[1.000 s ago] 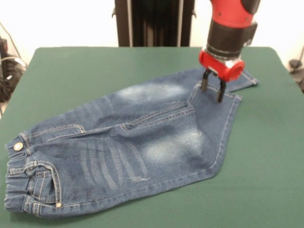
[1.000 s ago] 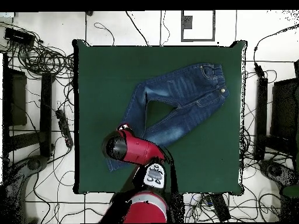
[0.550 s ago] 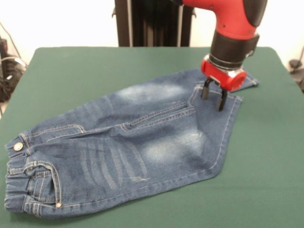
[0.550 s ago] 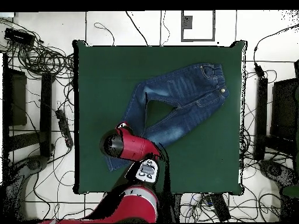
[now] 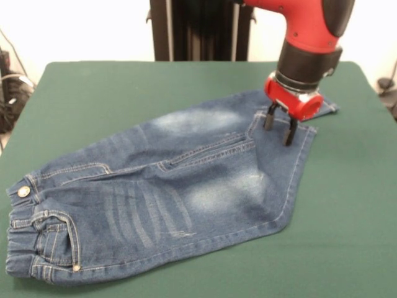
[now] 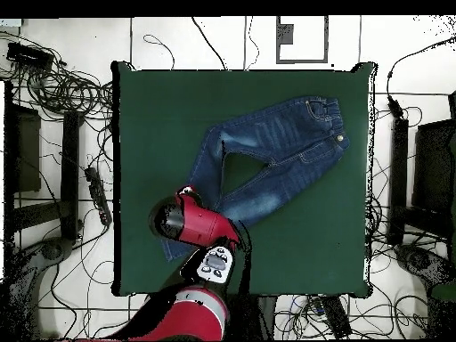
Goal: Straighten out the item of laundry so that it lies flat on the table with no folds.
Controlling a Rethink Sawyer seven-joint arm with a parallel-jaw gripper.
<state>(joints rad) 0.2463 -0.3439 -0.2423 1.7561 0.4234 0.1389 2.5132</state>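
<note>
The dark blue jeans (image 5: 167,186) lie on the green table (image 5: 124,87), waistband at the near left and legs running to the far right. A crease runs between the two legs, and the far leg's end reaches past the red wrist. My gripper (image 5: 279,126) stands open with its fingertips (image 5: 289,133) at the denim near the near leg's hem, holding nothing. From overhead the jeans (image 6: 267,156) spread in a V on the table (image 6: 160,116). There the red arm (image 6: 191,223) covers the gripper and the leg's end.
Cables (image 6: 62,89) and dark equipment (image 6: 405,178) ring the table on the floor. A black pedestal (image 5: 198,28) stands behind the table's far edge. Green cloth lies bare to the right of the jeans (image 5: 347,205).
The gripper has shifted slightly right and a little lower over the leg's end, and the arm's upper part has swung round. The jeans have not moved.
</note>
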